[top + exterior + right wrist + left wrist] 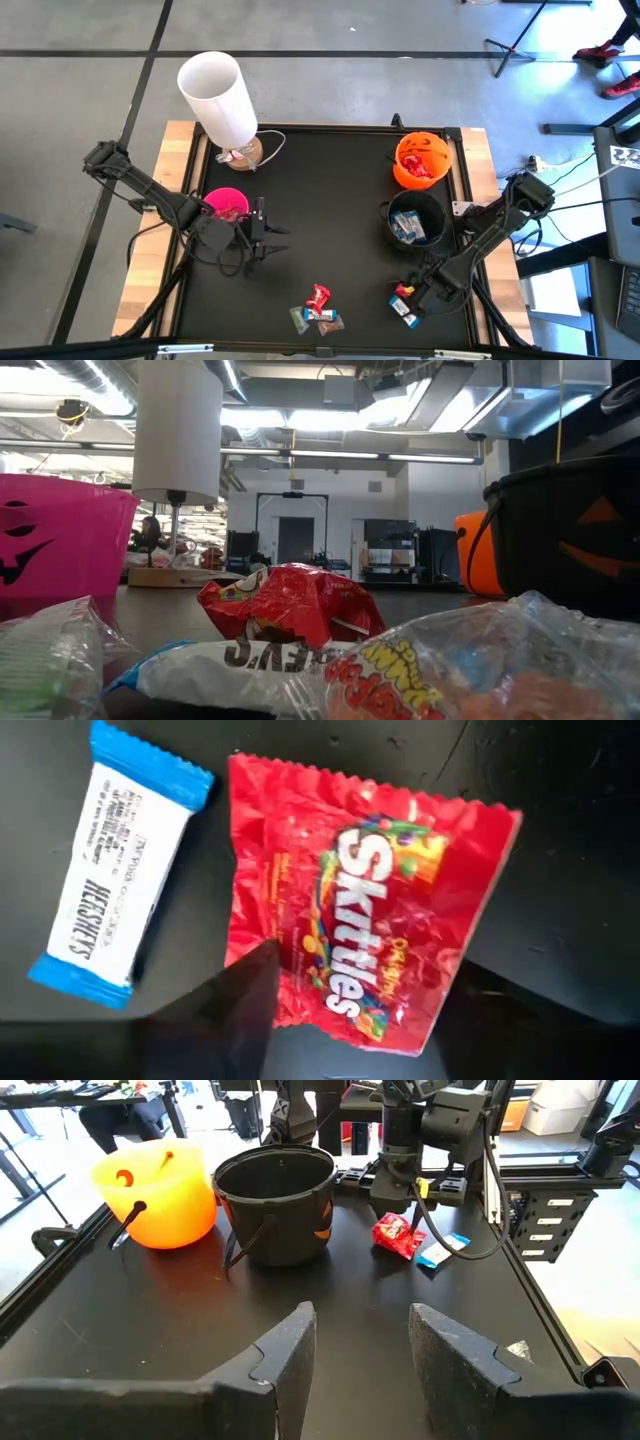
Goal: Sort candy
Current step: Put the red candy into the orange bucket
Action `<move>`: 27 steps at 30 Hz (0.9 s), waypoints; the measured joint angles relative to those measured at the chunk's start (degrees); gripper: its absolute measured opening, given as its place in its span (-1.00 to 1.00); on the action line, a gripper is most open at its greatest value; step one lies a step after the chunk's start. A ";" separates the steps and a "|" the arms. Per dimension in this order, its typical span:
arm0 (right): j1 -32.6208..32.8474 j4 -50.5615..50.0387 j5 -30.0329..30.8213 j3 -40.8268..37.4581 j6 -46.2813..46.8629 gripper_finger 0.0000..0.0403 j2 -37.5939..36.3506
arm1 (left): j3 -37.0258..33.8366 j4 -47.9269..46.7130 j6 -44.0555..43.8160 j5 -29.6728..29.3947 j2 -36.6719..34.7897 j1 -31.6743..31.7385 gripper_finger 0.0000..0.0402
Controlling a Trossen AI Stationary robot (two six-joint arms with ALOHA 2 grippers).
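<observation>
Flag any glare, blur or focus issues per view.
Low view: near candy wrappers fill the foreground out of focus, ceiling lights glare. Right wrist view: red Skittles pack sharp, dark finger blurred. High view: bright patch upper right, white lamp shade near blown out.

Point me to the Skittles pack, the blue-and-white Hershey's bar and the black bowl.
Skittles pack [370, 910], right wrist view, centre of red wrapper.
Hershey's bar [118, 870], right wrist view, white middle panel.
Black bowl [277, 1220], left wrist view, front outer wall.

Skittles packet red, rainbow print, white lettering | Hershey's bar white, blue ends | bowls: pink, orange, black with orange face | bench black, wood edges | lamp shade white
</observation>
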 joint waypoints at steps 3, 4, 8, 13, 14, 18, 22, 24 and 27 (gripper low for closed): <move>-0.02 -0.01 -0.50 0.02 -0.15 -0.13 -0.04 | 0.00 0.00 0.00 -0.02 0.00 0.00 -0.24; -0.04 0.01 -0.72 0.02 -0.15 -0.21 -0.13 | 0.00 0.00 0.00 -0.04 0.00 0.00 -0.24; -0.04 -0.62 -0.92 0.54 -0.15 -0.50 -0.69 | 0.00 0.00 0.02 -0.37 0.00 0.00 -0.24; -0.04 -3.17 -0.03 3.59 -0.23 -0.68 -1.17 | 0.00 0.00 0.02 -0.42 0.02 0.00 -0.24; -0.04 -3.86 0.40 4.56 -0.37 -0.69 -1.29 | 0.00 0.00 0.02 -0.43 0.02 0.00 -0.24; 0.00 -7.60 2.78 8.66 -1.83 -0.71 -1.33 | 0.00 0.00 0.02 -0.46 0.02 0.00 -0.24; -0.02 -11.03 6.91 13.43 -4.16 -0.71 -1.33 | 0.00 0.00 0.02 -0.46 0.02 0.00 -0.24; -0.04 -12.27 9.16 15.82 -5.61 -0.71 -1.33 | 0.00 0.00 0.02 -0.46 0.03 0.00 -0.24; -0.04 -13.92 13.23 19.35 -7.72 -0.71 -1.33 | 0.00 0.00 0.02 -0.46 0.03 0.00 -0.24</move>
